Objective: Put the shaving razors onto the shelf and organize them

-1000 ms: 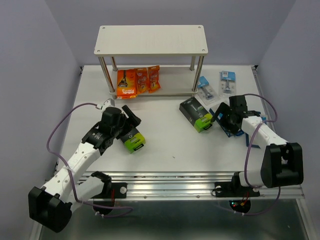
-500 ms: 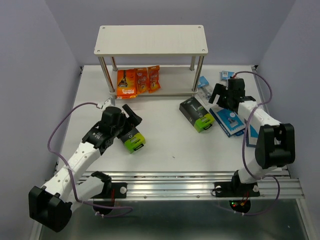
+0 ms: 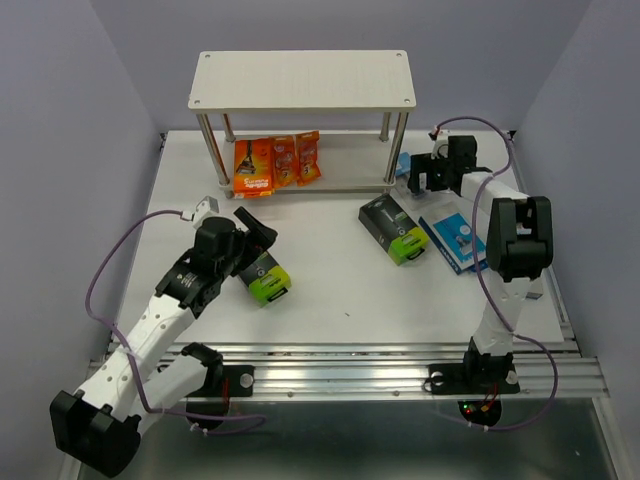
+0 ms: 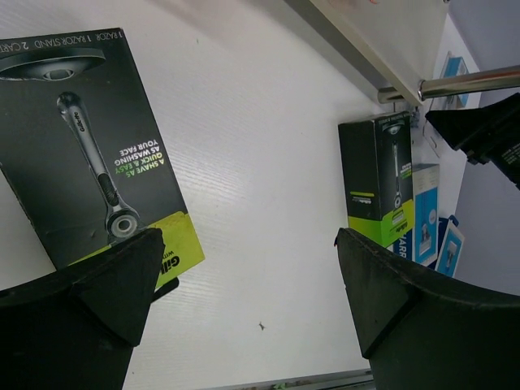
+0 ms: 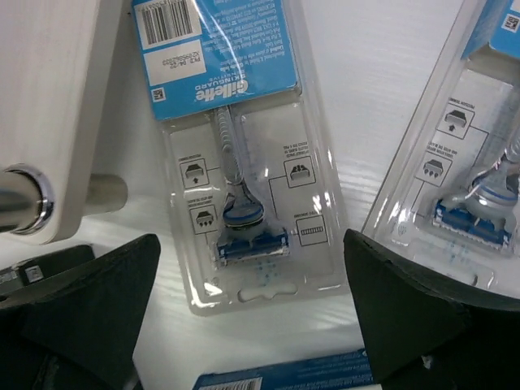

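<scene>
Right gripper [image 5: 249,244] is hovering, jaws spread and holding nothing, directly over a light-blue blister card [image 5: 231,154] that is lying flat on the table [image 5: 390,73] just beside a post [image 5: 24,199] of the shelf [image 5: 45,89]; the card's long axis is running across the closing line, so the fingers [image 5: 81,309] are bracketing its narrow width; left gripper [image 4: 249,240], likewise spread, is hanging beside a black-and-lime box [image 4: 85,146]; orange packs [image 3: 255,165] are sitting on the lower tier.

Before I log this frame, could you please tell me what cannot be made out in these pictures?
Top view: the right gripper hides most of the first blister card.
Right wrist view: the second blister card is cut off by the right edge.
Top view: print on the orange packs is too small.
</scene>
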Action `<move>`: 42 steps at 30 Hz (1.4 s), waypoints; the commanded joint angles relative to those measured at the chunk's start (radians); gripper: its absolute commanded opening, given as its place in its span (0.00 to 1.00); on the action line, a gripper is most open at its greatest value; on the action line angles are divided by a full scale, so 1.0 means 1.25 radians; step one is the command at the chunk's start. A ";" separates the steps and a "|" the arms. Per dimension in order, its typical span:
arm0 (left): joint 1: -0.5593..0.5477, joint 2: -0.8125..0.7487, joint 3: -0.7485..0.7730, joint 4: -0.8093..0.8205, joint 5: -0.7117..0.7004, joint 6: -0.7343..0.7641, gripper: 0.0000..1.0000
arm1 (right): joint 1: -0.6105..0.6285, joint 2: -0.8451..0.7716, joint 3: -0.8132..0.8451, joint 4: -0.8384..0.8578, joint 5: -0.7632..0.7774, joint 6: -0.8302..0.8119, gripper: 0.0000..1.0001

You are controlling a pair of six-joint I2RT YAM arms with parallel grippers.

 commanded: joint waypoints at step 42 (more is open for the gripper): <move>0.005 -0.076 -0.030 -0.044 -0.052 -0.069 0.99 | 0.016 0.176 0.183 0.030 0.069 -0.006 0.24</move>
